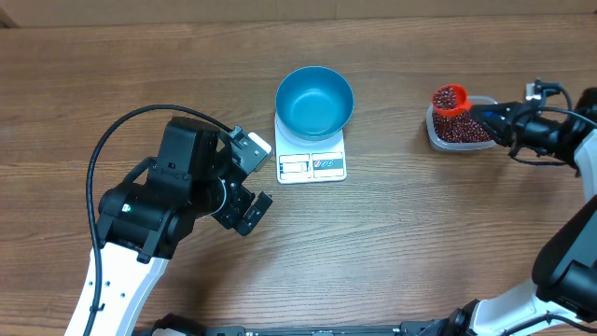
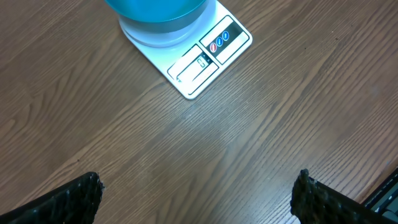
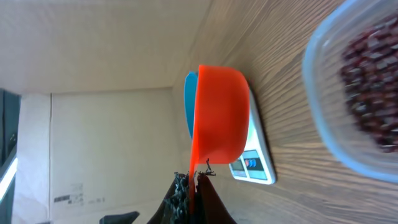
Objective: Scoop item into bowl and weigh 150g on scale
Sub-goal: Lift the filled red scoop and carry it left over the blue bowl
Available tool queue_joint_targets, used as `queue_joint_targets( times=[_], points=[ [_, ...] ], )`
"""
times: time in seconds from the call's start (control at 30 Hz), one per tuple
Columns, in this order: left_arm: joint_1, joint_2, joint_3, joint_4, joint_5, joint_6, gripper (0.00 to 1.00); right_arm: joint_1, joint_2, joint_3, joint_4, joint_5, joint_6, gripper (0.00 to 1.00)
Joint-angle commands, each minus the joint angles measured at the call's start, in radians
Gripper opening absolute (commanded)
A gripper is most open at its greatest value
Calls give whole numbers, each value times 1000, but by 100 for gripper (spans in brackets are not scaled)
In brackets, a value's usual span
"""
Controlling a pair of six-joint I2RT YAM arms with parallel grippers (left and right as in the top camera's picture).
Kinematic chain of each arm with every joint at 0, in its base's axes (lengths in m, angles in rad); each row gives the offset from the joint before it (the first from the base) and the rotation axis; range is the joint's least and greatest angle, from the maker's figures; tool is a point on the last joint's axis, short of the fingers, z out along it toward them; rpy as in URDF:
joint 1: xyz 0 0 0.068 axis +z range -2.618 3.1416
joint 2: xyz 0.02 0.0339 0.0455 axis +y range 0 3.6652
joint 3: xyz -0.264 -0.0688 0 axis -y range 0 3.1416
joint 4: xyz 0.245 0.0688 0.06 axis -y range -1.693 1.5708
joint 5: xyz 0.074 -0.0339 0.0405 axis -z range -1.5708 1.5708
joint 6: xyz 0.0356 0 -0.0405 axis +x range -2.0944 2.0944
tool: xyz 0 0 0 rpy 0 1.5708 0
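1. Wood-grain tabletop (image 1: 420, 243) fills every view, and a plain pale wall (image 3: 112, 50) is seen beyond it from the right wrist.
2. Clamped tight on the handle of an orange scoop (image 1: 450, 99), the right gripper (image 3: 191, 198) is held out so that the scoop's cup sits level above the corner of the clear tub (image 1: 434, 138) nearest the scale (image 1: 312, 165).
3. Spread to its widest and holding nothing, the left gripper (image 2: 199, 202) is held over bare wood near the scale and is pointed toward it.
4. Dark red-brown beans (image 1: 464, 129) are seen heaped in the tub, and a load of them lies in the scoop. The blue bowl (image 1: 314, 98) stands on the scale and looks empty.
5. The step in hand is judged to be carrying this load to the bowl. It would be done well if the scoop were kept level across the gap, lowered over the bowl's middle and tipped slowly, so that no beans bounce out. The bowl should not be nudged, since the reading would be upset.
6. Only the overhead view shows the beans inside the scoop and the bowl's bare interior. From the right wrist the scoop is seen side-on with its contents hidden and the bowl lined up behind it. From the left wrist the scale's display and buttons are shown closest, though no digits can be read.
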Motion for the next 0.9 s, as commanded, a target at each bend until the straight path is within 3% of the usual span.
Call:
queue_joint_targets(
  times=[0.0, 0.57, 0.87],
  points=[
    [4, -1, 21, 1, -6, 19, 100, 45, 14, 11, 2, -41, 10, 4],
    [4, -1, 21, 1, -6, 19, 100, 292, 14, 11, 34, -61, 43, 4],
    [4, -1, 21, 1, -6, 19, 100, 405, 14, 11, 173, -58, 141, 4]
  ],
)
